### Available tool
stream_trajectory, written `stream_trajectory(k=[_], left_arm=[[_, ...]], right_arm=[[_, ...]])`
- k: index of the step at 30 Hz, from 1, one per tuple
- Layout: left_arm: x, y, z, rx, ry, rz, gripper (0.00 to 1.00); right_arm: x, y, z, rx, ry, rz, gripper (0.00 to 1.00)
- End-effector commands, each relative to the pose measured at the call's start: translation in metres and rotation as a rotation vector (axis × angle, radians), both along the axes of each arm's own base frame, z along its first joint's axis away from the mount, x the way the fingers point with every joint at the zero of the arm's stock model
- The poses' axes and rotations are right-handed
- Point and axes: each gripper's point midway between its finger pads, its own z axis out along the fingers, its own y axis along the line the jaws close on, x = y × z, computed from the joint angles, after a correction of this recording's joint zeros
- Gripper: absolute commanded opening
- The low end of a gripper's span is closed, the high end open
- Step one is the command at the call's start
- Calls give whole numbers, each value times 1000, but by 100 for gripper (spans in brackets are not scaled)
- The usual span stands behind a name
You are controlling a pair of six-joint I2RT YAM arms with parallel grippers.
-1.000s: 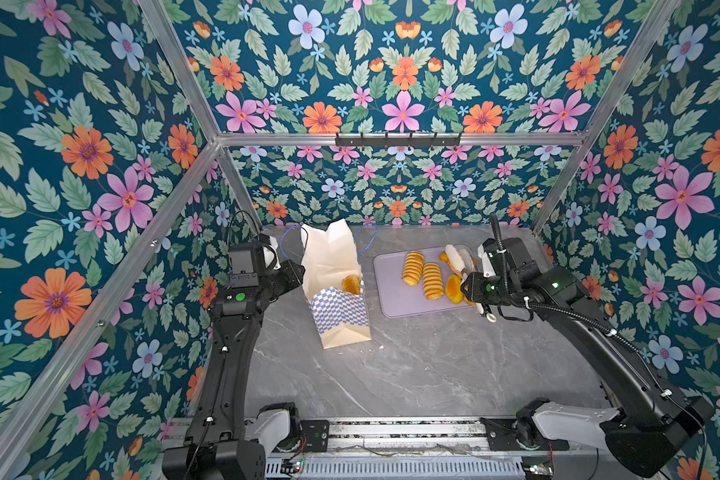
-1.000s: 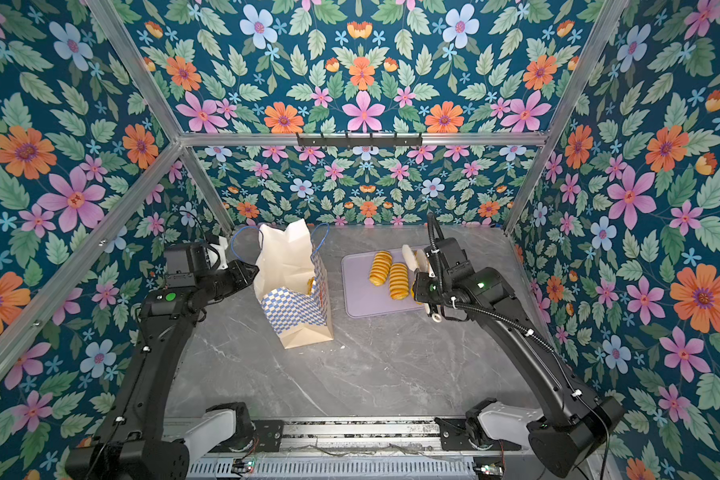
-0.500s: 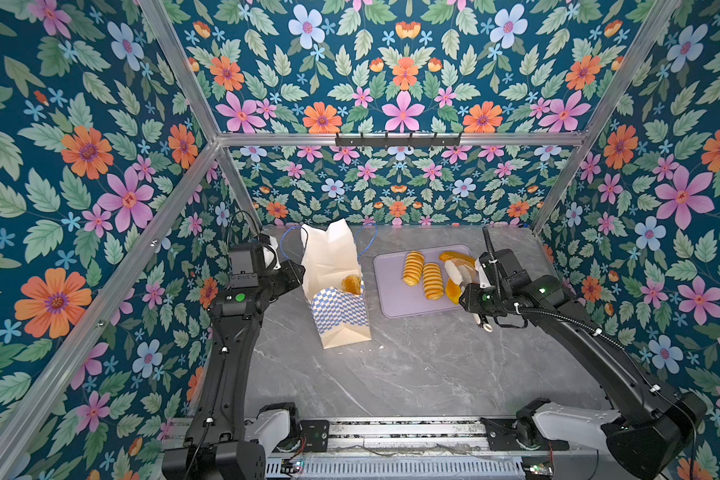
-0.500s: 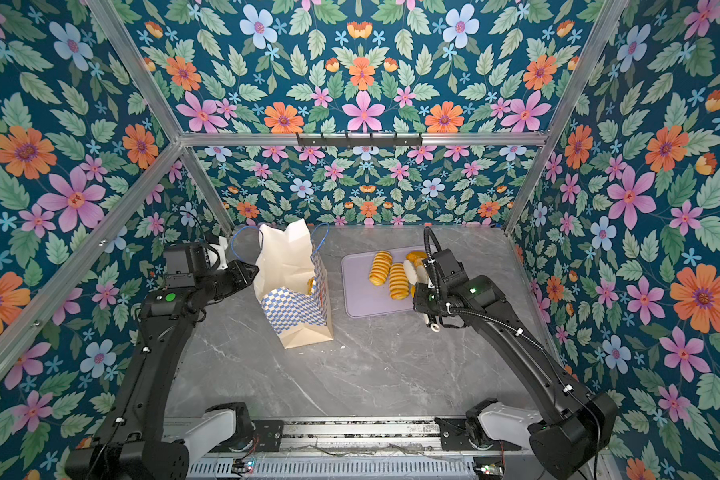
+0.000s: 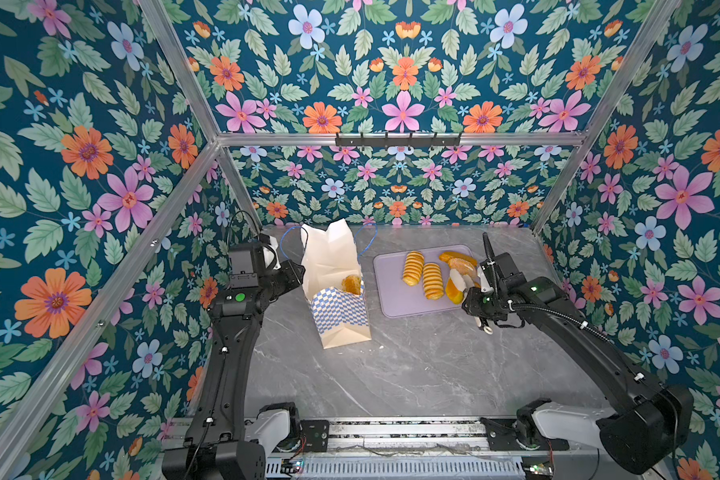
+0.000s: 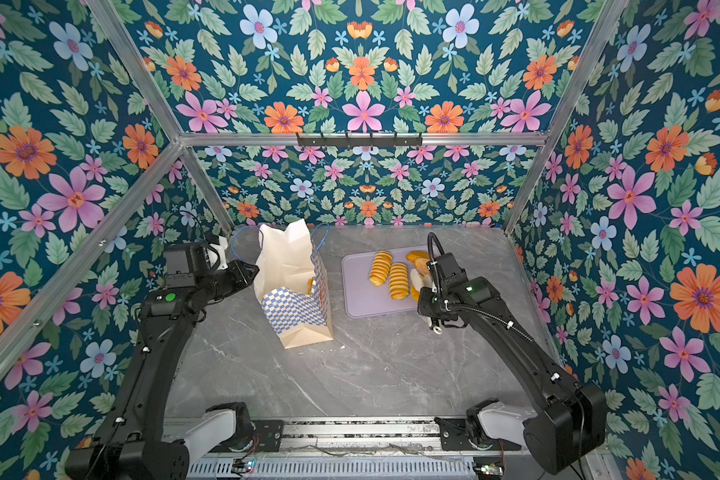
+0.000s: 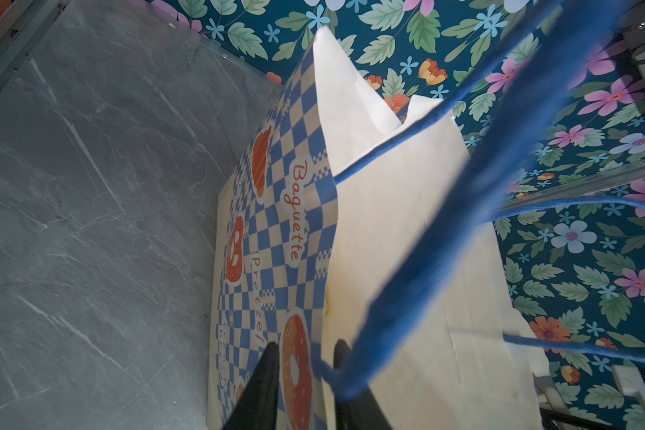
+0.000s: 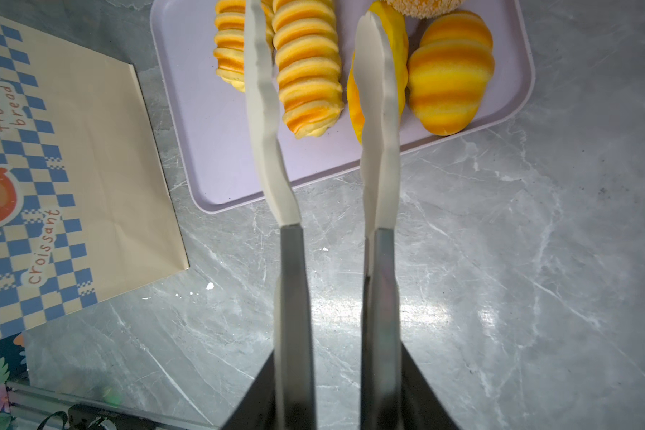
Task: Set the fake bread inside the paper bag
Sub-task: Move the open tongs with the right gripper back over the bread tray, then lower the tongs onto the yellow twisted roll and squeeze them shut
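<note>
The paper bag (image 5: 341, 307) (image 6: 298, 311) stands open left of centre, with a golden bun (image 5: 351, 284) inside. My left gripper (image 5: 299, 272) (image 7: 306, 372) is shut on the bag's (image 7: 406, 223) rim, one finger on each side of the wall. More fake bread lies on the lilac tray (image 5: 395, 303): two ridged rolls (image 5: 413, 268) (image 5: 432, 280), a seeded loaf (image 5: 460, 264) and an orange piece (image 5: 453, 293). My right gripper (image 5: 480, 297) (image 8: 337, 372) is shut on metal tongs (image 8: 265, 130). The tongs' tips stand apart over the tray, either side of one ridged roll (image 8: 306, 74).
Blue cord handles (image 7: 443, 231) hang across the left wrist view. A striped bun (image 8: 449, 74) lies at the tray's corner (image 8: 209, 130). Grey marble tabletop (image 5: 412, 374) runs in front of the bag and tray. Flowered walls close in three sides.
My right arm has drawn back a little toward the front and left with the tongs, then held nearly still. The left arm and the bag have not moved.
</note>
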Motion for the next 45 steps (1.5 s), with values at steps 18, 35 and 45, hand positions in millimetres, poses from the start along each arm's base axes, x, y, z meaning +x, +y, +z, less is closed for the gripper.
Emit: stream_trajectory(k=[18,35,45], left_arm=[[1,-1,-1,-1,-9,-8,28],[1,-1,-3,1,-8,-6,28],[2,0,-5,2,-9,-5,28]], right_arm=[[-1,-10,-33,-90,95,18,40],[29,22,-22,-69,103,113,40],[51,26,-31,-214,189,196,44]])
